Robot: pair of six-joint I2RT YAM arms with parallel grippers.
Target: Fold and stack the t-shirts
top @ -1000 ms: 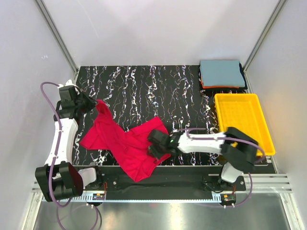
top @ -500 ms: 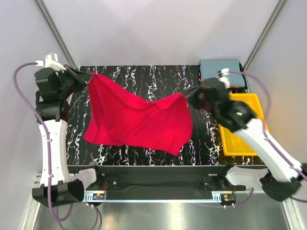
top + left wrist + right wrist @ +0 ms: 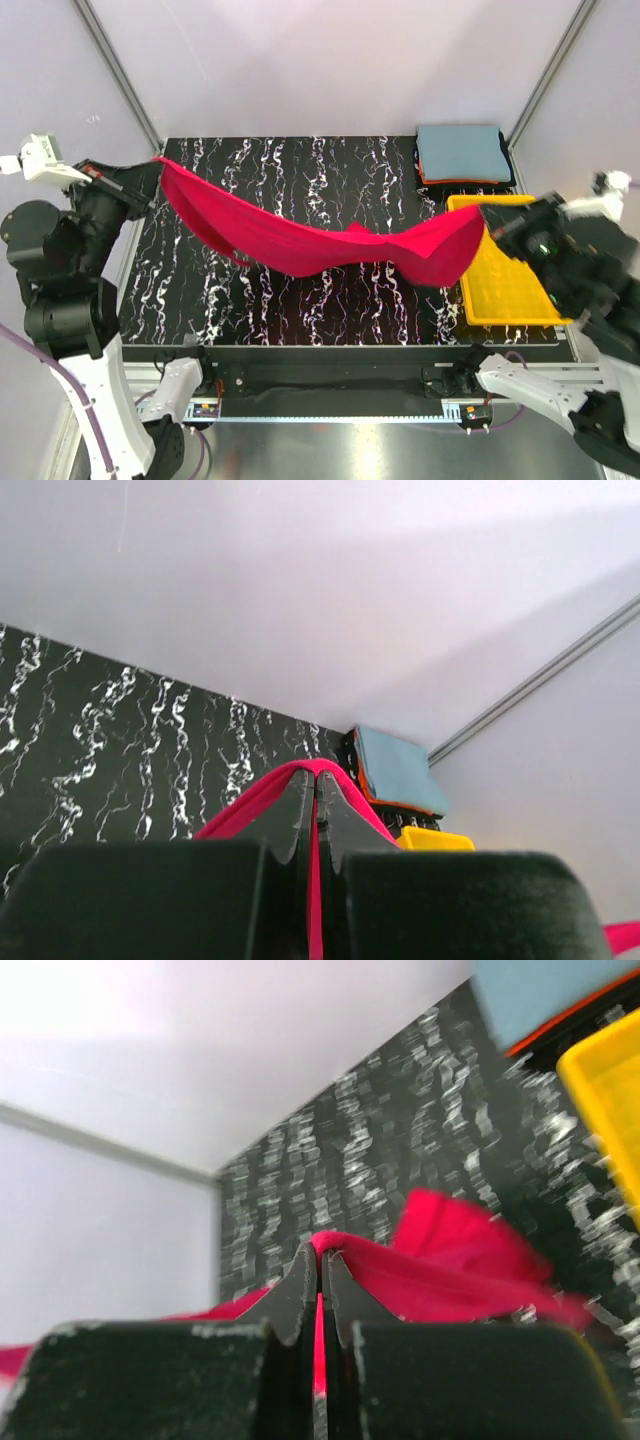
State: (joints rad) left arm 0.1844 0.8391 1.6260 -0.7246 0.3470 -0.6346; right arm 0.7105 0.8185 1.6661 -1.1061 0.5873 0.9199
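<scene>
Over the table [image 3: 300, 170], from the top external camera, we note the red t-shirt [image 3: 330, 250] strung out as a long sagging band between both arms, which stand raised and spread wide. The left gripper [image 3: 155, 165] has one end at the far-left corner and the right gripper [image 3: 487, 215] has the other end above the far-left part of the yellow tray [image 3: 510, 290]. The cloth droops lowest around its middle (we cannot tell whether that fold brushes the tabletop). At the far-right corner, just behind the tray, sits a folded stack: grey-blue t-shirt [image 3: 462, 152] on top, a thin orange t-shirt [image 3: 432, 181] edge under it, and a dark t-shirt [image 3: 510, 172] edge lowest. Left wrist camera: the left gripper [image 3: 317, 780] has its two black fingers pressed together with a thin red strip of the red t-shirt [image 3: 250, 800] pinched between them, the fabric looping over the tips and falling off to either side. Beyond, the grey-blue t-shirt [image 3: 398, 772] shows with the orange t-shirt [image 3: 388, 802] rim under it, and a corner of the yellow tray [image 3: 432, 838] beside them. Right wrist camera: the right gripper [image 3: 320, 1255] likewise has its fingers clamped tight on a fold of the red t-shirt [image 3: 450, 1260], which bunches to the right of the tips and trails away to the left. This view is blurred; the yellow tray [image 3: 610, 1090] and the grey-blue t-shirt [image 3: 540, 980] sit at its upper right.
</scene>
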